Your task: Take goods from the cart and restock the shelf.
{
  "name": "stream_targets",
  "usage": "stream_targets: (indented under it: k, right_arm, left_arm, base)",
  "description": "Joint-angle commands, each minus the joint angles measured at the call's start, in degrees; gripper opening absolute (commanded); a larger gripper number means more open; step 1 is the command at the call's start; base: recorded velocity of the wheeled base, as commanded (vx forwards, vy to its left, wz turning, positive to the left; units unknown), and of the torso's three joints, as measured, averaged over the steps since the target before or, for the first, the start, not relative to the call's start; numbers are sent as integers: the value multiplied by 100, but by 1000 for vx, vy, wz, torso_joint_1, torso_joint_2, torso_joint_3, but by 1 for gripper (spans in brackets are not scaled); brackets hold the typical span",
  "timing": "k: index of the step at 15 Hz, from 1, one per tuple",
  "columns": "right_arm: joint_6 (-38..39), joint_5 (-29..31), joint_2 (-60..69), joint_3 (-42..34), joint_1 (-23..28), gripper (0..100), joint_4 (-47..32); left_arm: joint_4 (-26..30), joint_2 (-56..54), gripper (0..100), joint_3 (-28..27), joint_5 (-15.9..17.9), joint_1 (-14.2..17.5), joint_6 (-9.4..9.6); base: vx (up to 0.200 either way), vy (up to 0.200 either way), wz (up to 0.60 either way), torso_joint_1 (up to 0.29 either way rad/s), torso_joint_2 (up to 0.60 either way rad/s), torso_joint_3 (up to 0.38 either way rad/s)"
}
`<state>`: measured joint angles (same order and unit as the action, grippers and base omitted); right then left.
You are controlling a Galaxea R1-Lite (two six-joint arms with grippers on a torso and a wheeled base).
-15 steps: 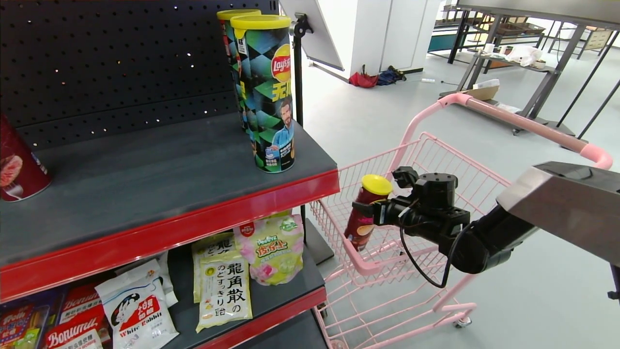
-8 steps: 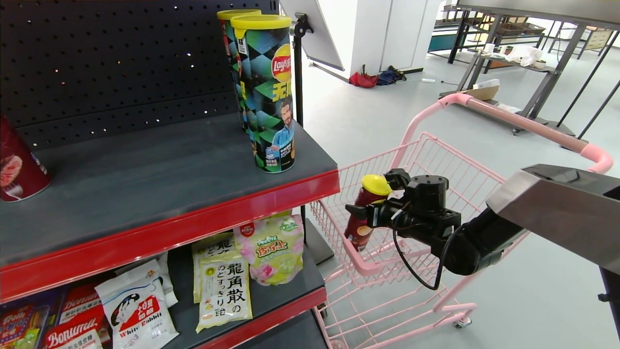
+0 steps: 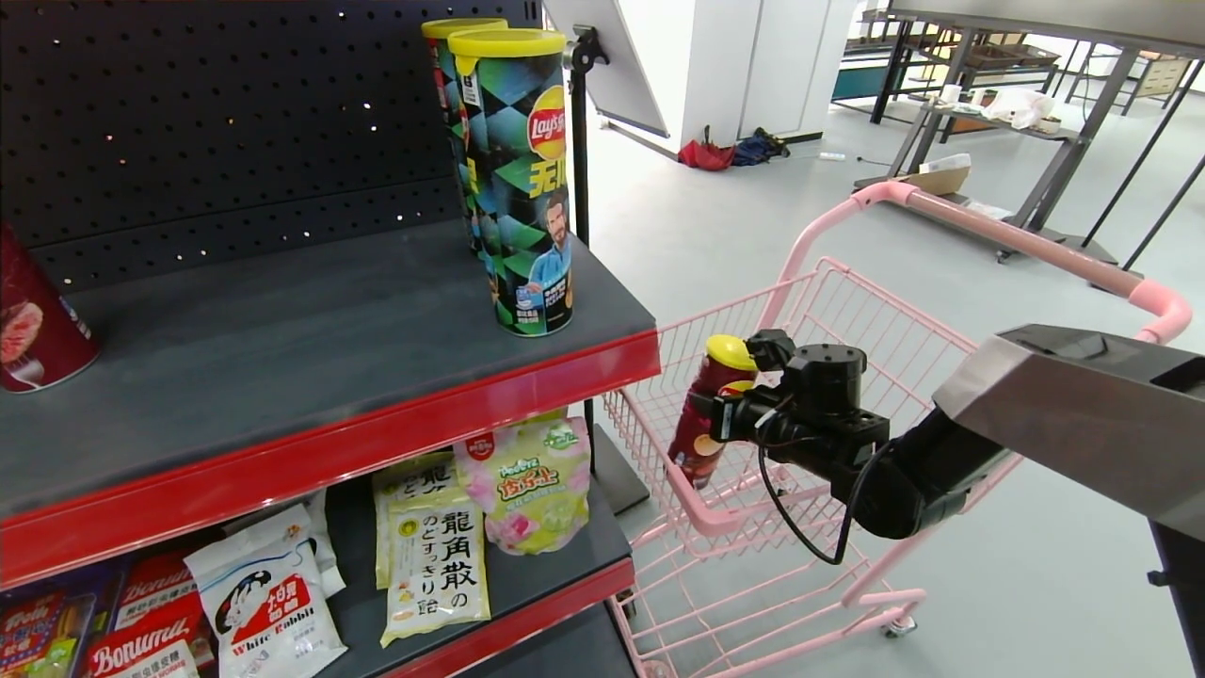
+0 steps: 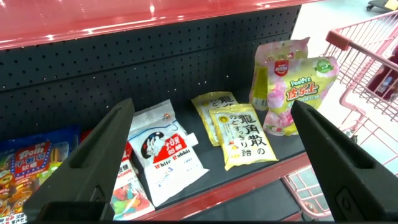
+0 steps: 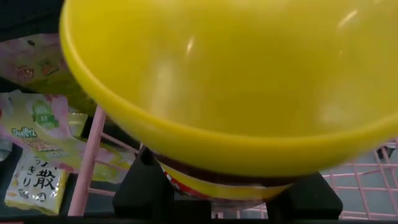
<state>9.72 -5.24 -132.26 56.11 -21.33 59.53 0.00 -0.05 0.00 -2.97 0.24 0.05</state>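
Right pincer point(image 3: 730, 403): closed on the red can point(image 3: 695, 443) with the yellow lid, right of centre in the head view. The can is tilted, its base inside the near corner of the pink cart point(image 3: 701, 513), beside the shelf point(image 3: 282, 348). Left pincer point(image 4: 211, 107): wide open, holding nothing, facing the snack bags point(image 4: 245, 134) on the lower shelf.

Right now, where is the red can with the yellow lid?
Head view: the red can leans in the cart corner nearest the shelf, held by the right gripper.

Print, shelf point(image 3: 329, 443) goods — tall can point(image 3: 525, 188), white bag point(image 3: 273, 593), yellow pouch point(image 3: 433, 556) — unquoted.
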Motion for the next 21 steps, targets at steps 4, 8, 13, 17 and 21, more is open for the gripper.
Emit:
stream_targets:
  k: [4, 8, 13, 17, 21]
  right_arm:
    - [-576, 111, 1870, 585, 200, 0, -1330]
    - [-1024, 621, 4287, 893, 173, 0, -3861]
    - [-1095, 2036, 7293, -1155, -11, 0, -5285]
    - [-1473, 2071, 9640, -1938, 824, 0, -7350]
    - [-1517, 2018, 10756, -2245, 1044, 0, -8185]
  left_arm:
    - [0, 5, 100, 0, -1, 2, -5]
    - [0, 5, 100, 0, -1, 2, 4]
    - [9, 5, 100, 0, 7, 2, -5]
    - [9, 5, 100, 0, 7, 2, 4]
    - [9, 5, 100, 0, 7, 2, -5]
  base:
    - [0, 0, 0, 0, 0, 0]
    - [0, 0, 0, 0, 0, 0]
    - [0, 0, 0, 0, 0, 0]
    - [0, 0, 0, 0, 0, 0]
    - [0, 0, 0, 0, 0, 0]
